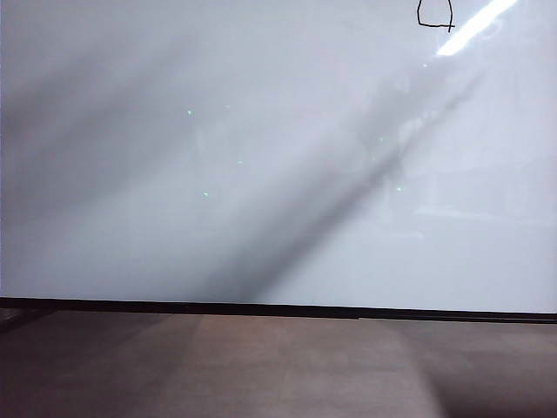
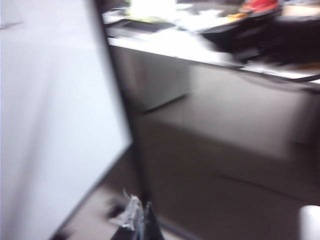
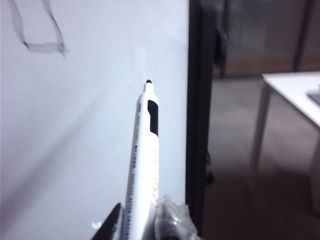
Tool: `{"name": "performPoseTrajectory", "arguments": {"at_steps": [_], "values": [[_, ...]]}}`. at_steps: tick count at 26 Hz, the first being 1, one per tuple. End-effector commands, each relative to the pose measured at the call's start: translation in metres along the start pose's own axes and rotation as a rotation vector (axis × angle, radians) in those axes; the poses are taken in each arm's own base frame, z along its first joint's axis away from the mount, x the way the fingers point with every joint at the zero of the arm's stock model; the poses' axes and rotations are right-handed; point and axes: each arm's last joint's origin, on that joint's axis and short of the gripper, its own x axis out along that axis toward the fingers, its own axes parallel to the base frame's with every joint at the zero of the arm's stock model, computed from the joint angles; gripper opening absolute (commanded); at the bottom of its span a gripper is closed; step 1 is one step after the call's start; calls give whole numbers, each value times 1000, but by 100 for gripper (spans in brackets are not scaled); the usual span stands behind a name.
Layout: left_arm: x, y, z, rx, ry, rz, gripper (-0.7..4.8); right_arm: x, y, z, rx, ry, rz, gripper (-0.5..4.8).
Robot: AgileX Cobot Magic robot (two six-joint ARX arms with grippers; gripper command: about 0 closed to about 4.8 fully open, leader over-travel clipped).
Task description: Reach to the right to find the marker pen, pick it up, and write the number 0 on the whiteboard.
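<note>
Right wrist view: right gripper (image 3: 142, 222) jaws clamped on marker pen (image 3: 144, 165), tip off whiteboard (image 3: 95, 125); number 0 (image 1: 434, 15), at 1 o'clock in the exterior view, looks finished, so a clean retreat is advised. Left gripper (image 2: 137, 220) jaws look closed, empty.

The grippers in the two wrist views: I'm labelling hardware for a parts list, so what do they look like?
Little of either shows. The right gripper has dark, near-black fingers with clear, crinkled wrapping on one pad. The left gripper is blurred: dark narrow fingertips close together, with a pale, shiny scrap like tape or film on one. No cables or markings are visible, and neither arm appears in the exterior view.
</note>
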Motion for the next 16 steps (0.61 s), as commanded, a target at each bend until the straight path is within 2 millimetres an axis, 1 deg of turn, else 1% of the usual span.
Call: {"name": "performPoseTrajectory", "arguments": {"at_steps": [1, 2, 3, 4, 6, 8, 10, 12, 14, 16], "values": [[-40, 2, 9, -1, -13, 248, -6, -24, 3, 9, 0, -63, 80, -2], [-64, 2, 10, -16, -55, 289, -6, -33, 3, 9, 0, -63, 88, -2], [-80, 2, 10, -40, -82, 314, -6, -41, 4, 8, 0, -55, 103, -2], [-106, 0, 7, -91, -124, 347, -6, -48, 4, 6, 0, -39, 107, -2], [-138, -7, -3, -122, -171, 383, -6, -56, 4, 2, 2, -12, 123, -2], [-162, -16, -18, -138, -210, 412, -6, -59, 5, -2, 12, 22, 157, -2], [-182, -26, -34, -149, -248, 439, -6, -58, 5, -6, 41, 46, 178, -2], [-198, -35, -54, -151, -283, 471, -6, -54, 6, -12, 60, 47, 181, -2], [-207, -43, -75, -165, -314, 476, -6, -49, 6, -20, 59, 43, 190, -2], [-209, -48, -95, -184, -346, 474, -6, -45, 6, -29, 63, 57, 197, -2]]}}
